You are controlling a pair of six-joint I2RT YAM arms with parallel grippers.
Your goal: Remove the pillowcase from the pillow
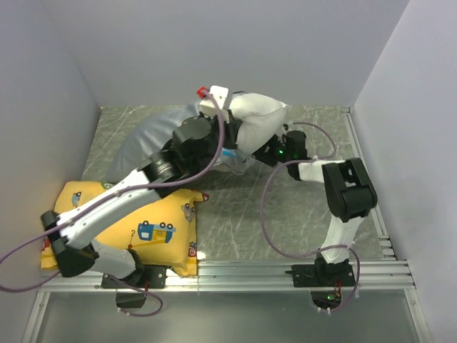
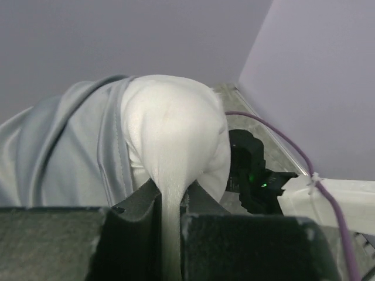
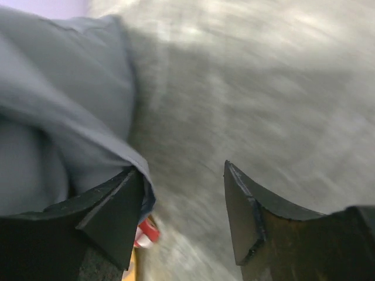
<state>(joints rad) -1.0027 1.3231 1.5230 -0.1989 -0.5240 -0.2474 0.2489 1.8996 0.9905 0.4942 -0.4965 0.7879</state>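
Observation:
The white pillow (image 1: 258, 113) sticks halfway out of the silver-grey pillowcase (image 1: 146, 139) at the back of the table. My left gripper (image 1: 232, 132) is shut on a pinched fold of the pillow (image 2: 173, 134); in the left wrist view the white cloth runs down between its fingers (image 2: 140, 228), with the pillowcase (image 2: 58, 152) bunched on the left. My right gripper (image 1: 260, 158) sits low at the pillow's near edge. In the right wrist view it (image 3: 181, 202) is open, and the pillowcase's edge (image 3: 64, 111) lies over its left finger (image 3: 111, 216), not clamped.
A yellow vehicle-print cushion (image 1: 143, 229) lies at the front left under my left arm. White walls close in the back and both sides. The grey marbled table top (image 1: 285, 214) shows at the front right. Aluminium rails (image 1: 285, 270) run along the near edge.

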